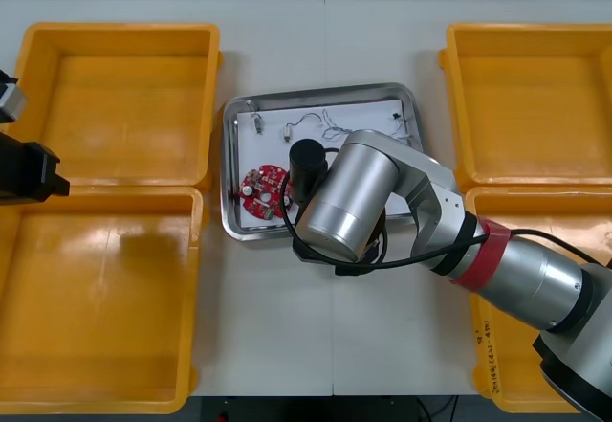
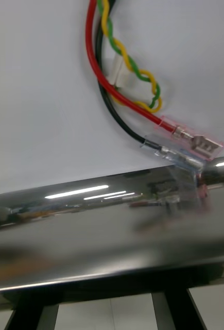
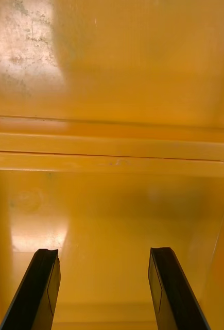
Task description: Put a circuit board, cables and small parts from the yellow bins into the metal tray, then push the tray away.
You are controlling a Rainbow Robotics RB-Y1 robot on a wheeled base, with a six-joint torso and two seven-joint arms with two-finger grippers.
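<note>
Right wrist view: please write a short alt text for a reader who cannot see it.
The right gripper, its fingers open, sits at the shiny outer wall of the metal tray. Beyond the wall, on the tray's white inside, lies a cable of red, black and twisted yellow-green wires ending in metal terminals.

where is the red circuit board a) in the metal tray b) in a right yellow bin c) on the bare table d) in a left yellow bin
a: the red circuit board lies inside the metal tray, at its near left corner, with the right gripper at the tray's near rim.
</note>
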